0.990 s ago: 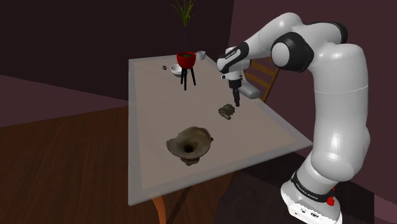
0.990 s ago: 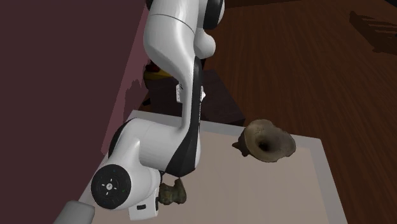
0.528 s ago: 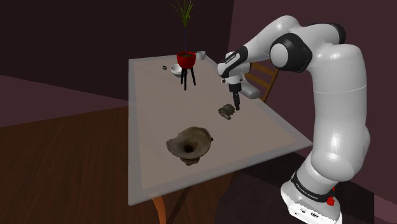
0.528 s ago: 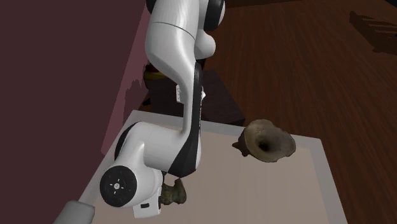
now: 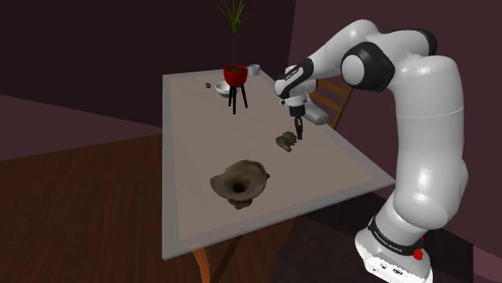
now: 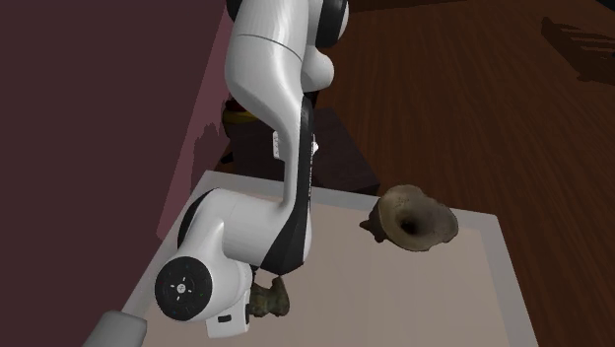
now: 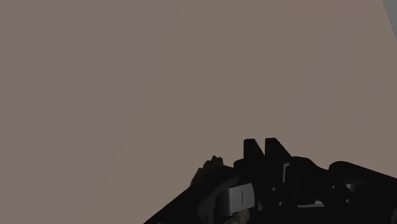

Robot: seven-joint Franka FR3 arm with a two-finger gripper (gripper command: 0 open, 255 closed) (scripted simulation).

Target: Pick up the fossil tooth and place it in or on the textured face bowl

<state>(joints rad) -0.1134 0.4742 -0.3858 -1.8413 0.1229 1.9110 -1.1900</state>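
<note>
At far end of table (image 5: 193, 161), in shoulder view, noted red pot (image 5: 235, 75) holding thin green plant (image 5: 233, 16), raised on black tripod stand (image 5: 235, 98). Logged small white bowl (image 5: 222, 89) just beside stand on shoulder view's left, tiny dark item (image 5: 207, 84) past it, and white cup (image 5: 253, 70) near table's back edge. Spotted wooden chair back (image 5: 334, 95) beyond table's edge on shoulder view's right, partly behind arm (image 5: 418, 137). Judged all of these well apart from task things.

In second exterior view, found white arm standing in front of fossil tooth (image 6: 269, 299), hiding only its left part.

Recorded table as flat, grey-brown, paler along rim, with wooden leg (image 5: 201, 261) under near corner. Noted dark brown plank floor (image 5: 80, 185) around it and dull purplish walls (image 5: 80, 48) behind.

Located fossil tooth (image 5: 285, 141) lying on table near its right-hand edge in shoulder view: small, lumpy, dark olive-brown. Placed textured face bowl (image 5: 240, 182) near it but apart, closer to camera: brown-grey, uneven flared rim, deep dark hollow, short base.

Saw black gripper (image 5: 299, 133) pointing down, tip low at tooth's right edge in shoulder view. Could not tell how far open, nor whether gripping anything.
</note>
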